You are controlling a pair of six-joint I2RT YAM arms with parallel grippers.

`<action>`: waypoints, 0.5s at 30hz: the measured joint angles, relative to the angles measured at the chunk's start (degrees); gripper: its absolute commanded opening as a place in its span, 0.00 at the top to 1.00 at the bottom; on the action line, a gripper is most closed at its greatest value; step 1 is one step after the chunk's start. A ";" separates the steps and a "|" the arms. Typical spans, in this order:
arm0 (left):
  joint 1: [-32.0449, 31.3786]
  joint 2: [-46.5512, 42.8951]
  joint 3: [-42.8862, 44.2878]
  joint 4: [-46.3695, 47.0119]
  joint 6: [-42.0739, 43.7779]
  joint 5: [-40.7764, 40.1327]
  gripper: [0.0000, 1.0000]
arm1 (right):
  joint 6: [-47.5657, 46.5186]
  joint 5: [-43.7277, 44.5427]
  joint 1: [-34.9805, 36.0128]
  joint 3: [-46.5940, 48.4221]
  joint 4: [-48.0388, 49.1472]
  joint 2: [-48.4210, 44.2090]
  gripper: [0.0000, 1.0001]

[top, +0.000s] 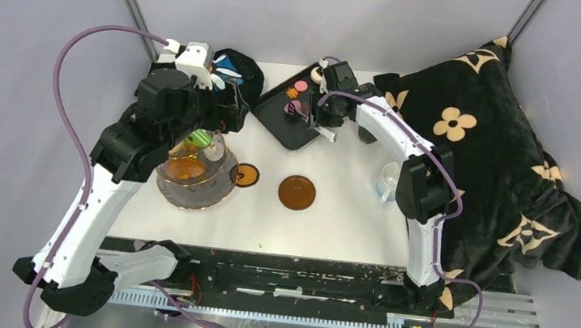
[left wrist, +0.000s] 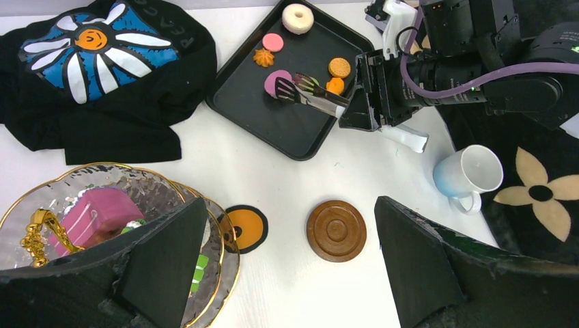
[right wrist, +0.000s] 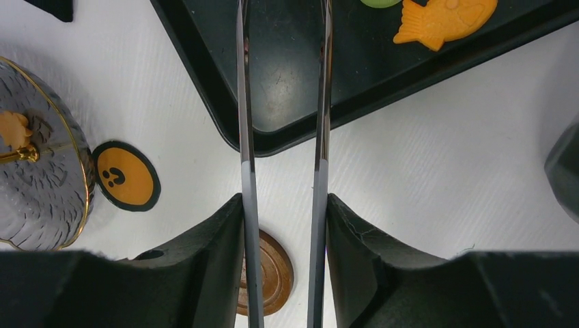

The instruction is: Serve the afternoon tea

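Top view: the three-tier glass stand (top: 202,195) stands at 9 o'clock from the brown saucer (top: 297,192). The black tray (top: 291,131) lies at 12 o'clock.

Left wrist view: the left gripper (left wrist: 290,205) fingers are spread wide above the stand. A pink toy pastry (left wrist: 99,212) rests on it.

Right wrist view: the right gripper (right wrist: 283,205) fingers clamp metal tongs (right wrist: 244,137) over the tray.

The white table (top: 338,226) has a black tray (top: 286,131) at the back, and a black cloth with a blue and white flower (top: 242,68) lies just left of it. Nearer the front are a glass stand (top: 186,194), a small orange disc (top: 244,175) just beside it, and a brown saucer (top: 297,192). A white mug (left wrist: 471,171) sits at the right, next to a black blanket with tan flowers (top: 476,151).
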 measured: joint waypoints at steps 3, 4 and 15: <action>0.00 0.00 -0.04 -0.02 0.11 -0.02 0.01 | 0.04 -0.04 0.00 1.55 0.02 1.18 0.49; 0.00 0.00 -0.04 0.00 0.13 -0.04 0.01 | 0.07 -0.09 0.00 1.97 0.02 1.60 0.50; 0.00 0.33 -0.04 0.00 0.17 -0.28 0.01 | 0.52 -0.22 -0.02 3.61 -0.26 2.95 0.84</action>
